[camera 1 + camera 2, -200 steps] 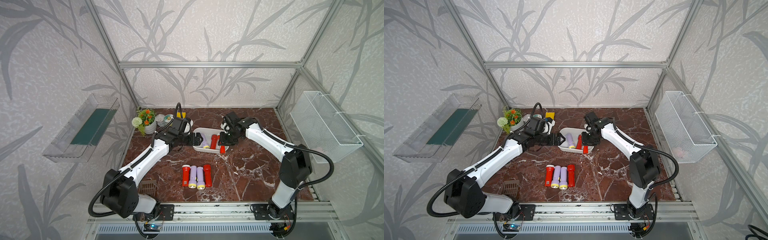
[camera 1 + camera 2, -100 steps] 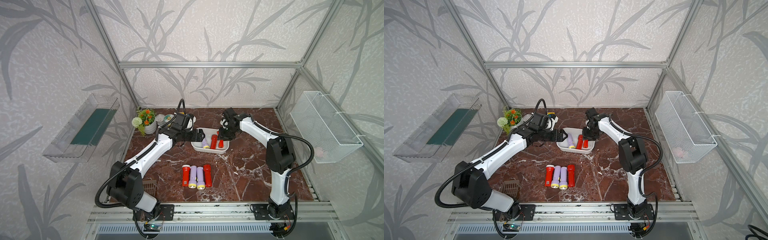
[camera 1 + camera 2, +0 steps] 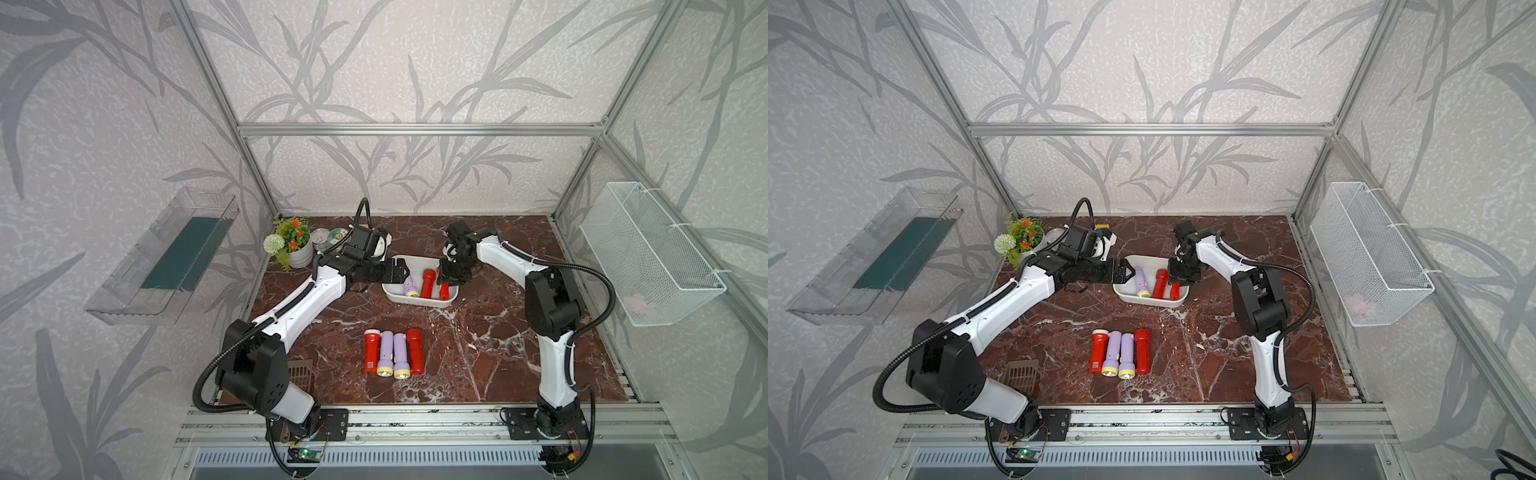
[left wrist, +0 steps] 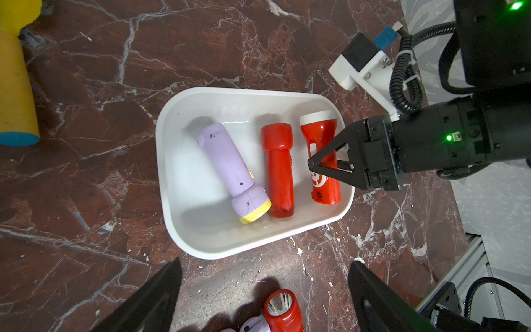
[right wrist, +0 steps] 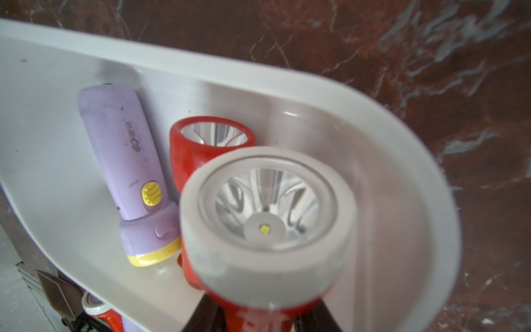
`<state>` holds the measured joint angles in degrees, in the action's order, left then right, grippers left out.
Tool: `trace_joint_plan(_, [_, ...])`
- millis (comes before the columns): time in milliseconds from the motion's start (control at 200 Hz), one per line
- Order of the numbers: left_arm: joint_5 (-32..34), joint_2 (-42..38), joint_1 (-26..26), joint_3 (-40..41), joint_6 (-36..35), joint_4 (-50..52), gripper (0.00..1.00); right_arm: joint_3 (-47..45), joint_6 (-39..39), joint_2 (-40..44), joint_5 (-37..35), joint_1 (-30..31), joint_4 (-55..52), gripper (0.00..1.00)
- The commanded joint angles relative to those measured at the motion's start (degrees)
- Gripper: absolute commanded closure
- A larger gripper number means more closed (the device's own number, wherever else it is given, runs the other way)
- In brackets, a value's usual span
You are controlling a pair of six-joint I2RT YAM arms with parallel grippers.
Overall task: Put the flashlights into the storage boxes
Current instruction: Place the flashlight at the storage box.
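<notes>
Lying in a white, shallow, round-cornered plastic tub [image 4: 201, 247] are three small plastic hand torches. A lilac torch with a pale yellow head [image 4: 227, 169] slants across the tub's floor. An all-red torch [image 4: 278, 169] lies just beside it. A red torch with a white-rimmed head [image 4: 321, 129] lies along the tub's wall on the right arm's side. The tub sits on the dark red marble-patterned surface [image 3: 478, 353], toward its far edge and about midway between its left and right edges.

Nearer the front edge, four more torches lie side by side in a close row: a white-headed red torch [image 3: 371, 351], a first lilac torch [image 3: 386, 353], a second lilac torch [image 3: 400, 355] and a plain red torch [image 3: 414, 351].

The right jaws are clenched on the body of the red torch with a white-rimmed head, inside the tub; whether it rests on the tub's floor cannot be told. The left jaws stand wide apart and hold nothing, at the tub's rim on the left-edge side.
</notes>
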<state>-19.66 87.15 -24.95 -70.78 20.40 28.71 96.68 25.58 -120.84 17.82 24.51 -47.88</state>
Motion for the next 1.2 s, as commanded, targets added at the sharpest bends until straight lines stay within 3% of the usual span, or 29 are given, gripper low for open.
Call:
trace_joint_plan(0, [-0.27,-0.38,0.46,0.53,-1.06,0.49,0.07,0.39,-1.39,-1.24,-1.51,-0.17,-1.31,0.68])
trace_joint_plan(335, [-0.35,-0.65,1.05,1.53,-1.2,-0.06,0.07,4.29,-2.45,-5.37,-3.39,-0.26,-4.03,0.66])
trace_joint_plan(550, [-0.71,-0.35,1.72,1.28,-1.23,-0.32,0.07,6.58,-3.1,-6.19,-4.21,-0.44,-5.44,0.48])
trace_joint_plan(680, [-0.83,0.03,2.08,0.78,-1.41,-0.2,0.07,8.2,-4.15,-6.33,-4.49,-0.61,-6.59,0.46])
trace_joint_plan(1195, [-1.61,-0.04,2.71,-0.42,-1.53,1.25,0.07,5.94,-4.92,5.69,-4.46,0.04,-8.83,0.45])
